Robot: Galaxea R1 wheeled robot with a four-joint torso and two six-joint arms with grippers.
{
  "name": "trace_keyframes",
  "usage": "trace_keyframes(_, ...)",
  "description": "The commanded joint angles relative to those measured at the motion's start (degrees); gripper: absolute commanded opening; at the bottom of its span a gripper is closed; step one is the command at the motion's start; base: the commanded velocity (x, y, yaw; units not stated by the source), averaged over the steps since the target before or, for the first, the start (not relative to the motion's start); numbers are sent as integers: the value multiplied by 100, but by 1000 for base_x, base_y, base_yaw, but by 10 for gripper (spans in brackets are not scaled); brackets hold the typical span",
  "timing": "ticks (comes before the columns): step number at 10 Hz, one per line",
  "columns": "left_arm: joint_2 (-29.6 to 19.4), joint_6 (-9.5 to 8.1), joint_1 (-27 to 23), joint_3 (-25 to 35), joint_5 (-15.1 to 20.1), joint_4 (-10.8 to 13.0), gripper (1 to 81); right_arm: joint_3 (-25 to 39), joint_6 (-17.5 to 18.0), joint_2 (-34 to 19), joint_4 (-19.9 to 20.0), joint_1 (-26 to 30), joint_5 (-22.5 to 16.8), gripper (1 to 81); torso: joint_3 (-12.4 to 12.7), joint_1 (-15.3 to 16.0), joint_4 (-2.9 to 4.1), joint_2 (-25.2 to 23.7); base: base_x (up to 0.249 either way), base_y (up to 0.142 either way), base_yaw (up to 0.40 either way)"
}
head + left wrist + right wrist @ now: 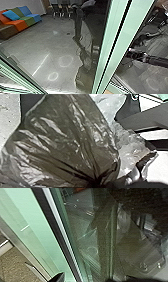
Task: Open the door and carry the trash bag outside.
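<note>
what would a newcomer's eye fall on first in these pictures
Probably the trash bag, dark, shiny and see-through, with its creases drawn into a tight bunch close to the left wrist camera. Next would come the pale green frame slanting through the head view right of centre, then the sofa in orange, green and blue at that view's upper left.

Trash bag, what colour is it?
The trash bag is dark olive-brown with pale, shiny highlights, and shows best in the left wrist view.
</note>
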Motion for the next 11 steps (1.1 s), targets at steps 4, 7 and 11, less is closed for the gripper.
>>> trace_keyframes(4, 21, -1, 32, 74, 459, 61, 10, -1981, -377, -1253, -2545, 757, -2963, 811, 0, 2, 4, 2, 0, 0, 0)
trace_keyframes(7, 30, 7, 32, 74, 459, 61, 10, -3377, -324, -1041, -2510, 758, -2929, 811, -4, 0, -7, 2, 0, 0, 0)
trace_keyframes(11, 21, 7, 41, 74, 468, 61, 10, -4264, -227, -1181, -2774, 977, -2254, 811, -6, 0, -9, 6, 0, 0, 0)
